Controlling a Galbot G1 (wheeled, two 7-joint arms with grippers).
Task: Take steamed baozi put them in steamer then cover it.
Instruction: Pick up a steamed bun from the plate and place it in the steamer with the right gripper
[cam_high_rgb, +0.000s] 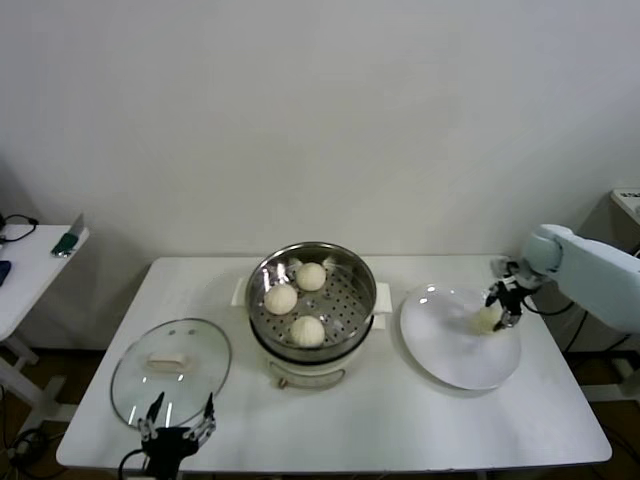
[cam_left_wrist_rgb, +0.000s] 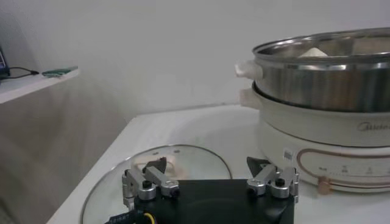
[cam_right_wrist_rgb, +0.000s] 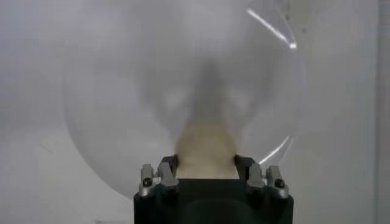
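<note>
Right tool (cam_high_rgb: 503, 310) clamping the last small cream-white dough bun (cam_high_rgb: 487, 320) on the flat white plate (cam_high_rgb: 455, 365). Best squeezed gently, lifted straight, then over to the shiny steel steamer (cam_high_rgb: 311, 297). Left tool (cam_high_rgb: 178, 425) wide open, idle near glass lid (cam_high_rgb: 171, 370).

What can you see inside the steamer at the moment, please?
Three steamed baozi sit on the perforated tray of the uncovered steamer. What lies beneath the tray is hidden.

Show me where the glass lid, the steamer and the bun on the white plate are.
glass lid (cam_high_rgb: 172, 372), head view, on the glass.
steamer (cam_high_rgb: 358, 282), head view, on the perforated tray.
bun on the white plate (cam_high_rgb: 486, 320), head view, on its top.
</note>
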